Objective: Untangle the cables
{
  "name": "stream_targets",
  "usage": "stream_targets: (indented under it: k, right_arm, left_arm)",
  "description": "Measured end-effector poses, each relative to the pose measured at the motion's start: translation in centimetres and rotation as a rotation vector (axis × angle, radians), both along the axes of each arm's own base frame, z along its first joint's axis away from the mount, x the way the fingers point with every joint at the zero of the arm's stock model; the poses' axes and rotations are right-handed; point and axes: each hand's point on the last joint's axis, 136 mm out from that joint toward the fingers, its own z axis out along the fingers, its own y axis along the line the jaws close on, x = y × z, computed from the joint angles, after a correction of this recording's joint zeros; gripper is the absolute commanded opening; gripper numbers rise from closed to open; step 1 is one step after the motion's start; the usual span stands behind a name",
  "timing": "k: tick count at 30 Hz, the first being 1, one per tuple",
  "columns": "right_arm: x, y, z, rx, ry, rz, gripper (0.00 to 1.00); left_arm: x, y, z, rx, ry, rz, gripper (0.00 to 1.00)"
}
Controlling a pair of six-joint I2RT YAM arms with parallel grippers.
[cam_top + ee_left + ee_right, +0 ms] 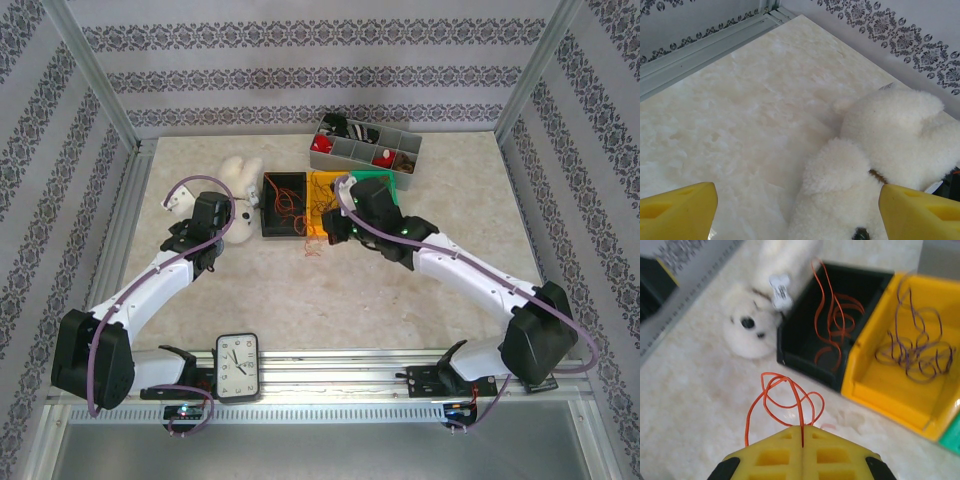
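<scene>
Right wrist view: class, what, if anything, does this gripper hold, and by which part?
The right gripper is shut on one thin orange cable, pinching a straight stretch just below its loops.

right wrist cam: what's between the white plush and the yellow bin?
The black bin, an orange cable in it, right beside the yellow bin, with the white plush on its other side. Clear in the right wrist view.

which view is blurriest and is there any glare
right wrist: softest, plush toy and black bin smeared, near orange cable clearer; left wrist: toy's fur crisp; top external: sharp, even light, no harsh glare
</scene>
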Motion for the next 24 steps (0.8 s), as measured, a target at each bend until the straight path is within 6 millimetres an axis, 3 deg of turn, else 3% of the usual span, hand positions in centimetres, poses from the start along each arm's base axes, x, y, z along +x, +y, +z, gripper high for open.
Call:
stream_targets:
  k: [7, 11, 14, 20, 21, 24]
  right_arm:
    - [2.9, 1.6, 6.8, 0.101, -0.116, 0.002, 0.03]
    - [6.3, 2.8, 7.4, 0.103, -0.135, -0.007, 0.04]
    - [9.4, 3.7, 6.0, 0.080, -0.122, -0.023, 0.04]
    - [14.6, 5.2, 0.6, -0.012, -0.081, -0.067, 0.06]
    - [15.4, 5.6, -0.7, -0.028, -0.066, -0.070, 0.09]
    - [16.8, 6.8, -4.3, -0.052, -0.010, -0.064, 0.33]
  left_arm:
    - [0.0, 0.0, 0.0, -0.005, -0.002, 0.004, 0.84]
    - [-0.1, 0.0, -0.1, -0.005, 0.000, 0.003, 0.84]
    - [-0.1, 0.0, -0.2, -0.004, 0.002, 0.004, 0.85]
    - [0.0, 0.0, -0.6, 0.001, 0.015, 0.003, 0.85]
    - [0.0, 0.0, -0.8, 0.002, 0.020, 0.003, 0.85]
    - [0.1, 0.0, -1.2, 0.006, 0.033, 0.003, 0.85]
